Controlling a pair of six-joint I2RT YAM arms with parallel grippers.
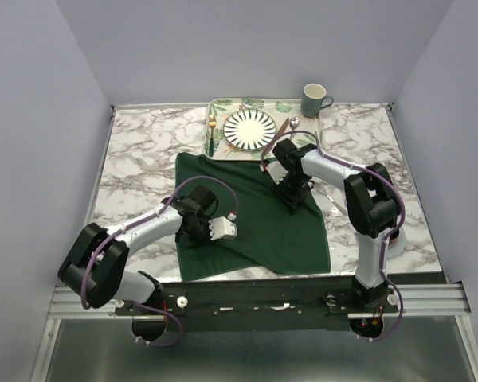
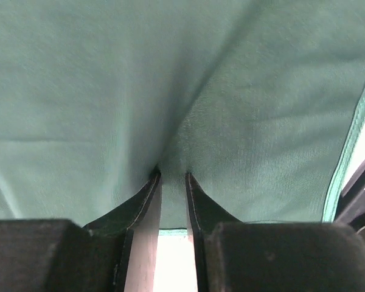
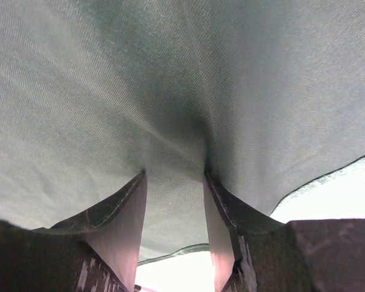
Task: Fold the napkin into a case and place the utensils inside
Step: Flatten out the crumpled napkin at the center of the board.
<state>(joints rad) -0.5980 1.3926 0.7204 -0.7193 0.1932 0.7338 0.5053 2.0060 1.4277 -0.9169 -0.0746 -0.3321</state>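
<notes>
The napkin [image 1: 263, 227] lies flat mid-table, not yet folded; the utensils [image 1: 212, 126] sit on the far tray [image 1: 223, 105]. The left gripper [image 2: 172, 176] is nearly closed over a crease, grip unclear; the right gripper [image 3: 175, 173], half-open, presses cloth.

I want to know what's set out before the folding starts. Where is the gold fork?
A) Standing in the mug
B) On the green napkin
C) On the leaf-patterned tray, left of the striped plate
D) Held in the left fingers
C: the gold fork lies on the tray beside the left rim of the plate.
</notes>
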